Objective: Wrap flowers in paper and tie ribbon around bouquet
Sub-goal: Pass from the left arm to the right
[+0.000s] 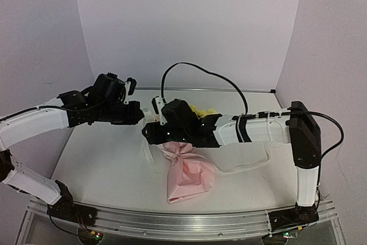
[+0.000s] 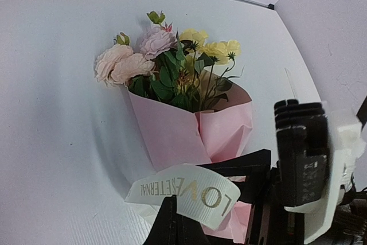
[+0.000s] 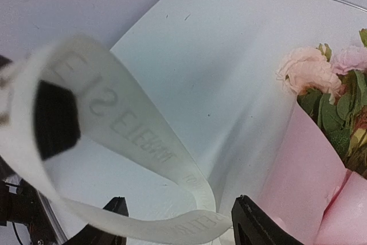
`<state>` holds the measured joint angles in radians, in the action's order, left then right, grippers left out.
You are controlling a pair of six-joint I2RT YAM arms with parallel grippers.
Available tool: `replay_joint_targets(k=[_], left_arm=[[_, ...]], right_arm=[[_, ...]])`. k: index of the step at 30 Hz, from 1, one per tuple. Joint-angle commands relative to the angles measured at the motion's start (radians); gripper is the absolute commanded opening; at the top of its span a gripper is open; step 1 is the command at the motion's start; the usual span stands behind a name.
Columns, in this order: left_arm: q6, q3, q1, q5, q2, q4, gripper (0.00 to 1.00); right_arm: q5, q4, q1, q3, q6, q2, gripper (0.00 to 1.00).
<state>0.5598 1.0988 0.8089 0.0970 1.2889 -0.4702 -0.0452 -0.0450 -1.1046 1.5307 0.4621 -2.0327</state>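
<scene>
- Two steps make the task, and the first looks done: the small bunch of pale pink and yellow artificial flowers (image 2: 166,55) sits inside a cone of thin pink wrapping paper (image 2: 172,130).
- That cone is the only holder here. The stems are hidden in it, and the blooms and green leaves stick out of its open end.
- The bouquet (image 1: 186,176) lies on the flat white table (image 2: 57,142), under both arms, blooms toward the back wall.
- Tying is left: the long narrow cream ribbon with printed lettering (image 2: 189,190) arches loose in the air, not knotted. Whether it passes round the paper's pinched waist, I cannot tell.
- The left gripper (image 2: 171,216) has its fingers pressed together, apparently pinching the ribbon.
- The right gripper (image 3: 180,210) has its fingers spread, the ribbon running between them ungripped.
</scene>
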Motion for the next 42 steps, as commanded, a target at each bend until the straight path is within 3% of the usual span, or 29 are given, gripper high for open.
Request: replay_joint_targets(k=[1, 6, 15, 23, 28, 32, 35, 37, 42], left_arm=[[0.014, -0.001, 0.003, -0.014, -0.037, -0.027, 0.0], [0.019, -0.006, 0.003, -0.011, -0.05, -0.038, 0.0], [0.02, -0.004, 0.003, -0.009, -0.056, -0.076, 0.0], [-0.038, 0.041, 0.003, -0.08, -0.118, -0.218, 0.01], [-0.102, 0.045, 0.003, -0.248, -0.181, -0.306, 0.09], [-0.128, 0.03, 0.003, -0.323, -0.187, -0.281, 0.17], [-0.118, 0.005, 0.003, -0.312, -0.199, -0.198, 0.3], [-0.106, -0.029, 0.003, -0.268, -0.202, -0.12, 0.33], [-0.098, -0.2, 0.003, -0.193, -0.162, 0.243, 0.43]], right_arm=[[-0.01, -0.022, 0.003, 0.069, -0.011, -0.033, 0.61], [0.002, -0.016, 0.005, 0.079, -0.01, -0.033, 0.47], [0.012, -0.003, 0.002, 0.018, -0.003, 0.04, 0.01], [0.087, 0.095, -0.021, 0.021, -0.009, 0.102, 0.0], [0.18, 0.134, -0.043, -0.024, 0.006, 0.139, 0.0], [0.081, 0.289, -0.044, -0.023, 0.002, 0.15, 0.0], [0.023, 0.359, -0.033, -0.052, -0.007, 0.186, 0.0], [-0.002, 0.368, -0.029, -0.075, -0.013, 0.216, 0.0], [-0.004, 0.41, 0.009, -0.076, -0.006, 0.22, 0.0]])
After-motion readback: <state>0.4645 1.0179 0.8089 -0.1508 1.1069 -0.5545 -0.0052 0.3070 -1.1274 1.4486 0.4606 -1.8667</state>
